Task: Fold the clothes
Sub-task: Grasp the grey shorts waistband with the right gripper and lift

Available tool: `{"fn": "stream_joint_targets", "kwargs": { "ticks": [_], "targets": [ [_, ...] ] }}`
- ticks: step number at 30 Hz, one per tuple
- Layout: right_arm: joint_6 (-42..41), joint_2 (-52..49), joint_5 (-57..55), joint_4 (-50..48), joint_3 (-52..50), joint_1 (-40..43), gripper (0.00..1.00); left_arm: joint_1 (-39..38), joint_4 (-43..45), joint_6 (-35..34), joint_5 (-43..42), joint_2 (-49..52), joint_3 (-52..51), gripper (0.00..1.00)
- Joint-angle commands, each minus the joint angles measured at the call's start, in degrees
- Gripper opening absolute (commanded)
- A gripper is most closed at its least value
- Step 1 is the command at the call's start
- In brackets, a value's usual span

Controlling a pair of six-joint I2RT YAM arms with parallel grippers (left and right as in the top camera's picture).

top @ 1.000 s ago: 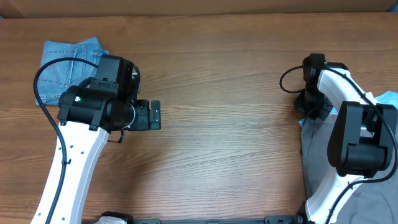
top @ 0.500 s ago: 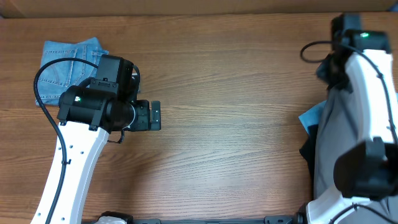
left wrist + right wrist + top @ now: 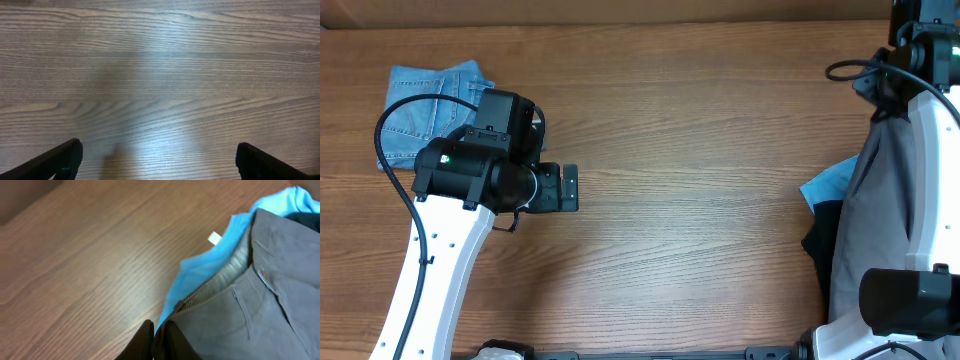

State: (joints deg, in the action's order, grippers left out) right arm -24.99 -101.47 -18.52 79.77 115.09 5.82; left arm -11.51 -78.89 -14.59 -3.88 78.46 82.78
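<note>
The grey shorts point(image 3: 878, 205) hang from my right gripper point(image 3: 892, 100) at the far right of the table, stretched toward the far edge. In the right wrist view my right gripper point(image 3: 159, 335) is shut on the edge of the grey shorts point(image 3: 260, 315), next to their waistband, with a light-blue T-shirt point(image 3: 210, 262) beneath them. My left gripper point(image 3: 570, 186) is open and empty over bare wood at the left; its fingertips show in the left wrist view point(image 3: 157, 160).
Folded blue denim shorts point(image 3: 425, 100) lie at the far left, behind my left arm. The light-blue T-shirt point(image 3: 825, 187) and a black garment point(image 3: 820, 240) lie by the right edge under the grey shorts.
My right gripper has risen and moved toward the far right corner, pulling the grey shorts up off the pile. The left arm has not moved.
</note>
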Motion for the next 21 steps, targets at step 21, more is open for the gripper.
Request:
{"fn": "stream_joint_targets", "kwargs": {
  "ticks": [21],
  "targets": [
    [-0.61, -0.33, 4.02, -4.48, 10.19, -34.58, 0.25, 17.53, -10.84, -0.81, 0.85, -0.24, 26.4, 1.0]
  ]
}}
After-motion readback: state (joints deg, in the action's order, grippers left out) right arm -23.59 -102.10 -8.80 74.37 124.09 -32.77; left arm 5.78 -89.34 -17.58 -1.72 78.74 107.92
